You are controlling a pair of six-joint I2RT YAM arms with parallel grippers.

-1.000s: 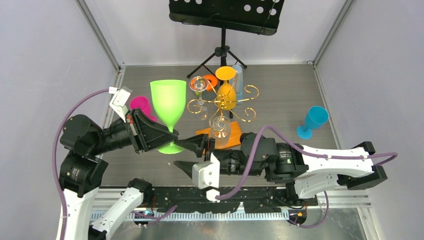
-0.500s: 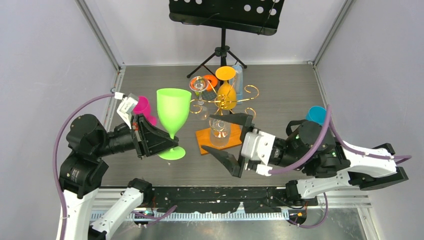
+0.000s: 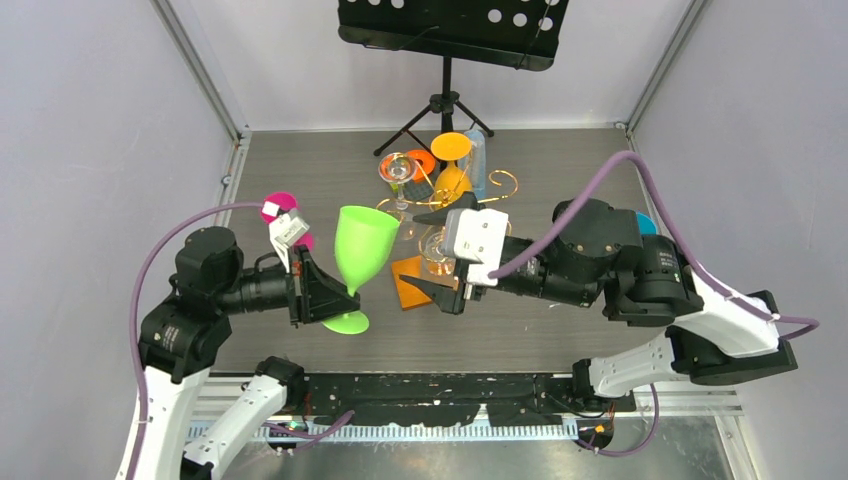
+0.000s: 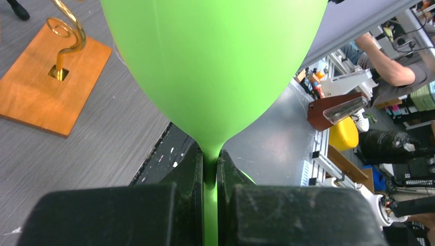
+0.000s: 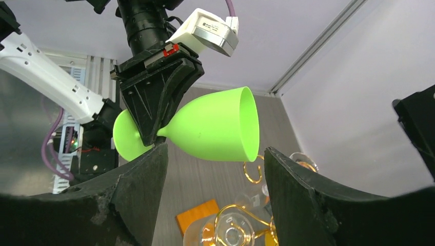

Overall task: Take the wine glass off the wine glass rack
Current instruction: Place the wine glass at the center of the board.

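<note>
Top cam: left end effector (image 3: 338, 298) is clenched on the stem of the green wine glass (image 3: 365, 245). Its foot is near and its bowl tips toward the right, all held off the surface (image 3: 560, 170), just left of the wine glass rack (image 3: 408, 278). A sec ago that glass stood upright w/ the right end effector (image 3: 437, 255) nosing in at its foot. Since then the right one has spread its jaws, backed off and swung far. It now sits released, overlapping a clear glass (image 3: 436, 243) on the rack's near side; from above I can't tell if it's around it or over it. Left arm has meanwhile moved lower and tilted the glass. Left wrist cam: fingers (image 4: 190, 174) pinch the green stem (image 4: 210, 154) tight, no gap. The rack's orange base (image 4: 48, 87) lies flat on the surface, well apart. Right wrist cam: both fingers (image 5: 138, 205) spread wide, nothing touching them. The green glass shows beyond, clamped by the left; the clear glass (image 5: 228, 230) sits low in frame among the gold wire. My read: green glass is off the rack and solely in the left's hold, so that removal looks done. Right looks freed up, poss. lining up for the green one.
</note>
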